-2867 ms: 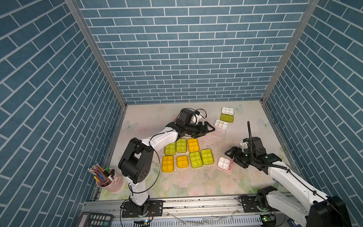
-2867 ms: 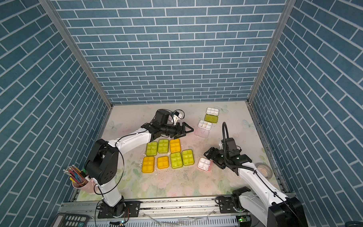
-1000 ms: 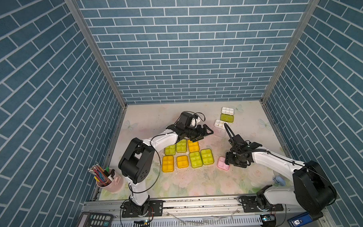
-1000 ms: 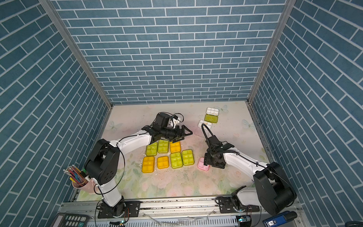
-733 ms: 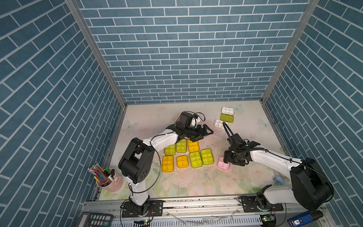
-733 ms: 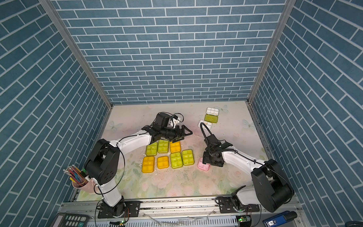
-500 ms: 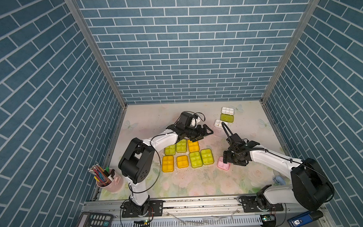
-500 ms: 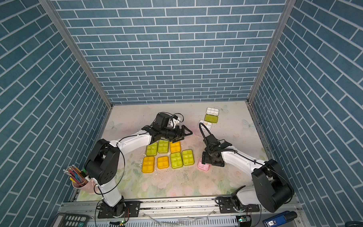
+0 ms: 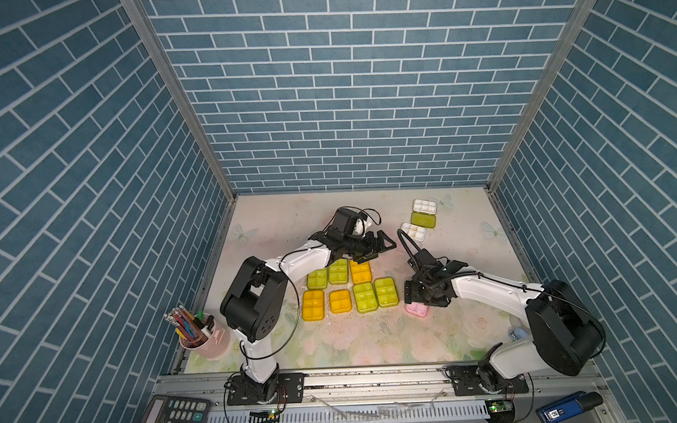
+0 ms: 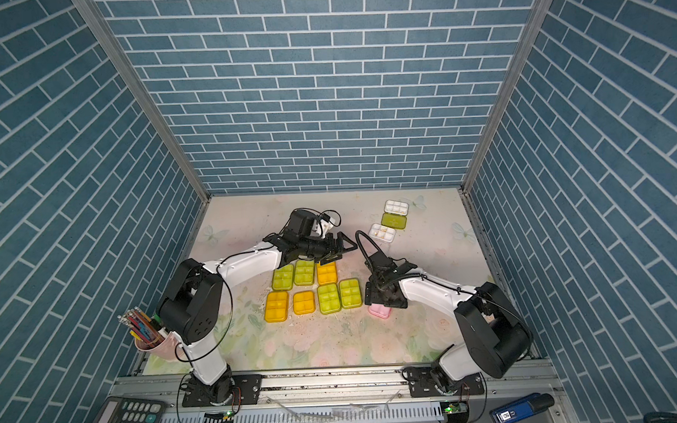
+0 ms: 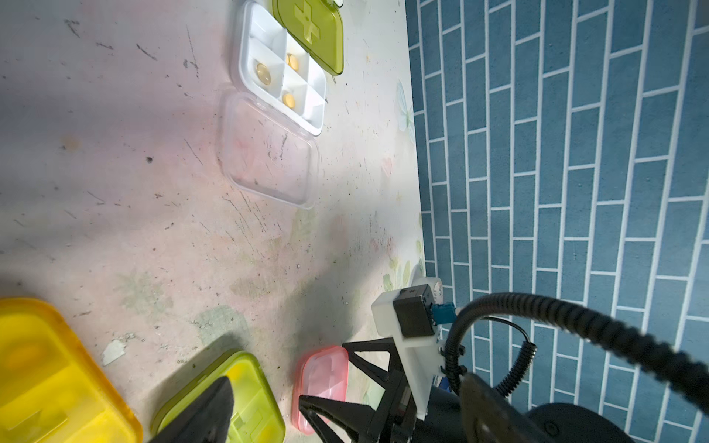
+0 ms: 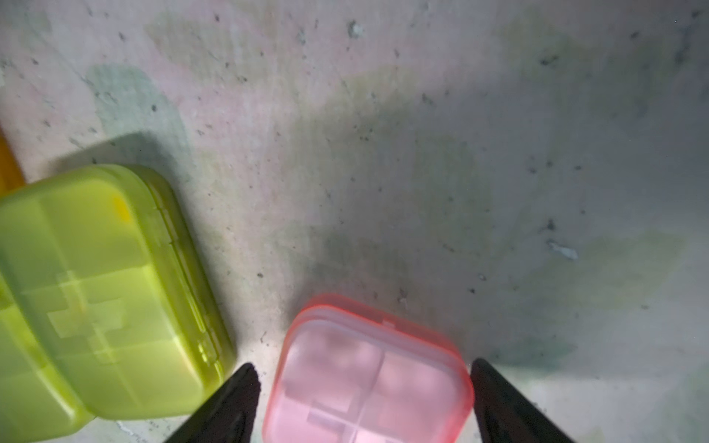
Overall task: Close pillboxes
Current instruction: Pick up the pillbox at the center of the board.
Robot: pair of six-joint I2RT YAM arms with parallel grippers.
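right end effector [image 12: 362, 366] opened over scuffed tabletop [image 12: 383, 153].

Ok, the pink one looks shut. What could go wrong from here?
The right gripper's fingers straddle the pink pillbox; a skewed lift-off might drag it into the lime green pillbox alongside. The clear-lidded pillbox lies open with loose pills; a rough lid flip could tip some out.
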